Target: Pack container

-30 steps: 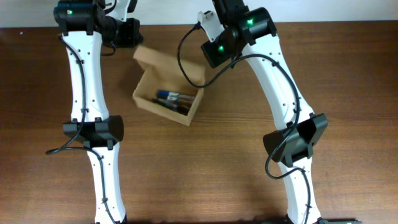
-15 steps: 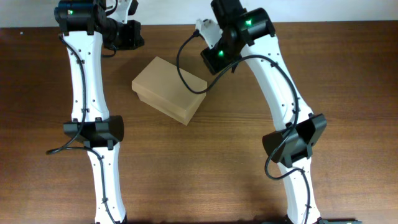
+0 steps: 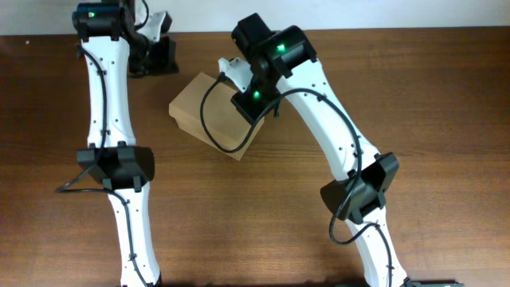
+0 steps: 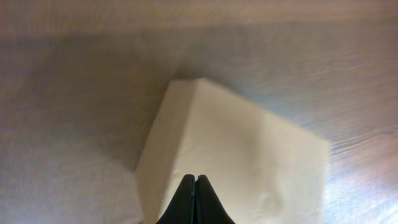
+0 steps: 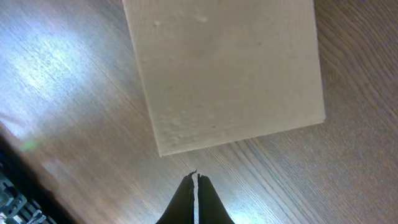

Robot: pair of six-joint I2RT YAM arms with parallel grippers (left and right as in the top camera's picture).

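The container (image 3: 187, 108), a plain tan cardboard box, lies on the wooden table with its flap lid down; its contents are hidden. My right gripper (image 3: 251, 100) hangs over the box's right part. In the right wrist view its fingers (image 5: 194, 177) are shut and empty, just past the edge of the box (image 5: 230, 68). My left gripper (image 3: 155, 57) is at the back left, beside the box's far corner. In the left wrist view its fingers (image 4: 196, 180) are shut and empty in front of the box (image 4: 249, 155).
The brown wooden table (image 3: 263, 215) stretches around the box. A white wall strip (image 3: 382, 12) runs along the table's far edge. The two arm bases stand at the near side.
The box's lid, open a second ago with pens showing inside, is now down. My right arm has swung left over the box. The left gripper has shifted slightly.
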